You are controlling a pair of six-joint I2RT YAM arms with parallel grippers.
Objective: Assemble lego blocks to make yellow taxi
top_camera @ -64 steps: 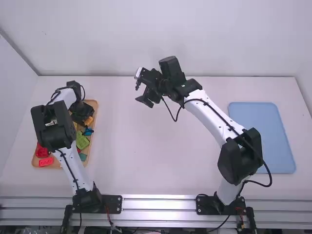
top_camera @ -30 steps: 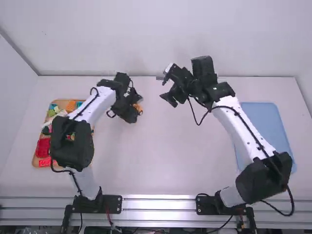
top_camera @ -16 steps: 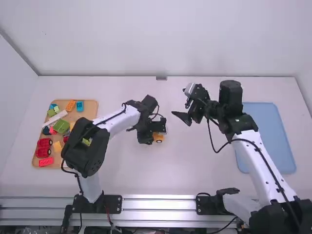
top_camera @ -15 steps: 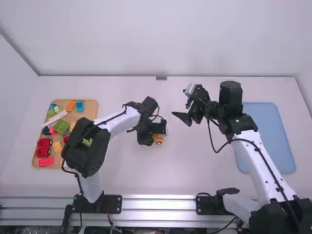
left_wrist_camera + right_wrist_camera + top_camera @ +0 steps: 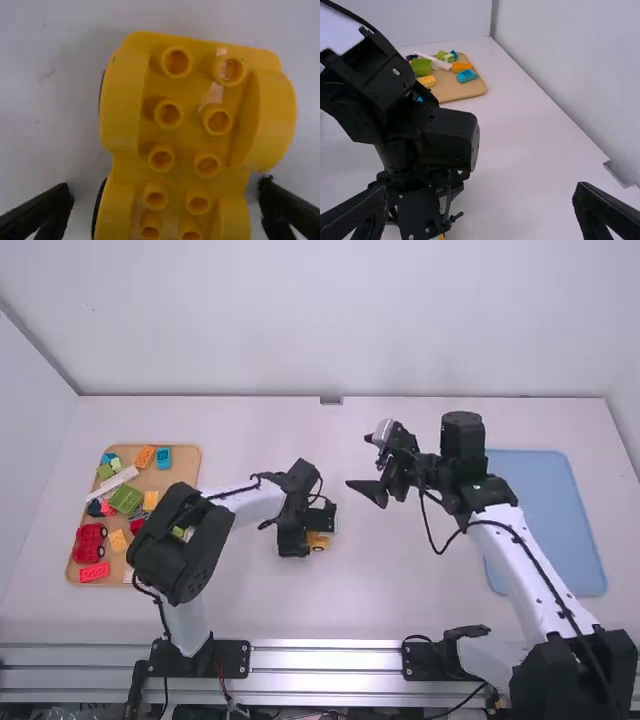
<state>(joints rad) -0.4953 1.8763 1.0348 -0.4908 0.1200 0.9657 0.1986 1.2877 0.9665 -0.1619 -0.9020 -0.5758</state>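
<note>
High view, twelve o'clock pointing away from the camera. The left pincer [image 5: 294, 534], spread open, has its fingers either side of the yellow wheeled base [image 5: 319, 541], near the centre of the counter [image 5: 400, 590]. From the base: right pincer [image 5: 362, 461], wide open, at one o'clock; block tray [image 5: 177, 472], nine; blue mat [image 5: 548, 530], three.

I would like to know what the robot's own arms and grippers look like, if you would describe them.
Both arms, left and right, have smooth white links between bulky black joints, with a black cable running along the outside. Each gripper, left and right, is black, with two fingers that taper toward their tips.
</note>
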